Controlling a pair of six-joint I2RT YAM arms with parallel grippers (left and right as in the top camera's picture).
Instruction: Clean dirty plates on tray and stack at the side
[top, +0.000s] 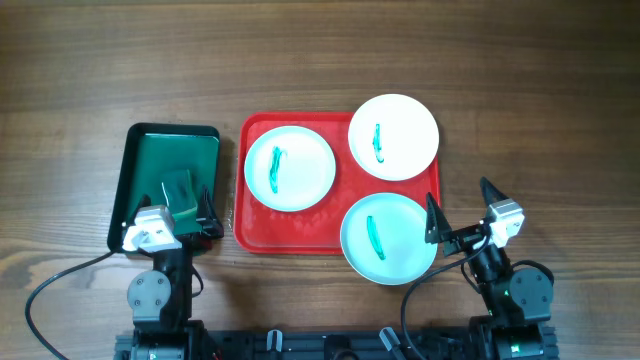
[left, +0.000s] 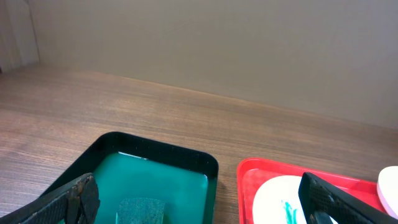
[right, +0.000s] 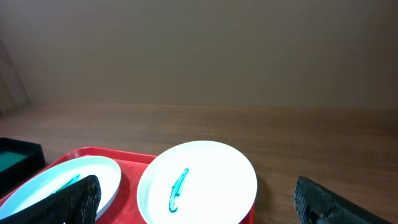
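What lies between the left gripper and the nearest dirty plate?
The dark green tray's black rim, a narrow strip of bare table, then the red tray's rim and floor before the plate; clearest in the overhead view.

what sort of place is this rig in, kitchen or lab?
Probably a lab bench, not a kitchen: a wood table, a blank wall behind it, and a staged setup of three smeared plates on a red tray beside a green tray.
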